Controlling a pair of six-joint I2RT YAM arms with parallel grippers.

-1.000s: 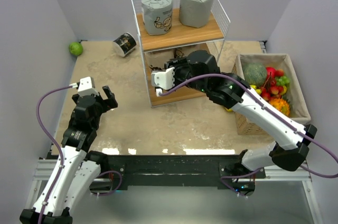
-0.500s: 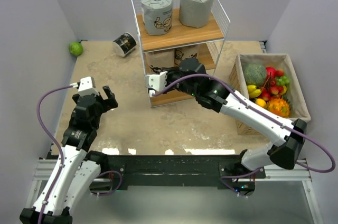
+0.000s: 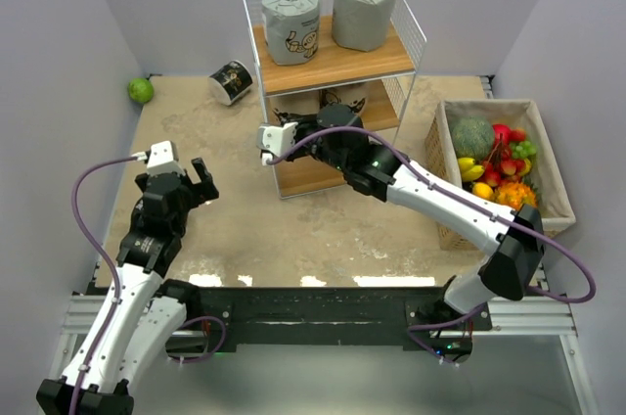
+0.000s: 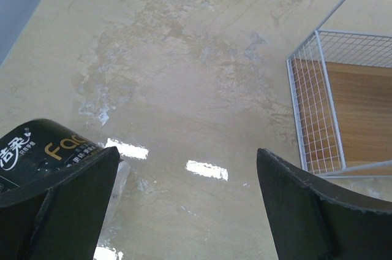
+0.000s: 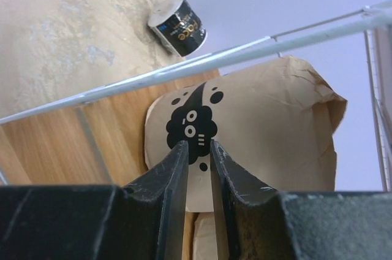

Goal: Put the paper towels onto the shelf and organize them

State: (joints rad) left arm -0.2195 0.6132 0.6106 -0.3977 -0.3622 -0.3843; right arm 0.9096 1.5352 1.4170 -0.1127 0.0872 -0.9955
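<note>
The bench (image 3: 323, 229) is mottled beige, the walls pale lilac. A grey roll (image 3: 365, 9) and a printed roll (image 3: 290, 21) stand atop the shelf (image 3: 342, 68). The right gripper (image 5: 197, 149), jaws closed and empty, faces a beige cartoon roll (image 5: 257, 125) on the middle board. Only the left wrist view shows a black roll (image 4: 37, 149) beside the left gripper (image 4: 188, 152), jaws wide open.

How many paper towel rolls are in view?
6. Two grey rolls on the shelf top; two beige rolls on its middle board, partly hidden; one black roll on the table; another beside the left hand.
</note>
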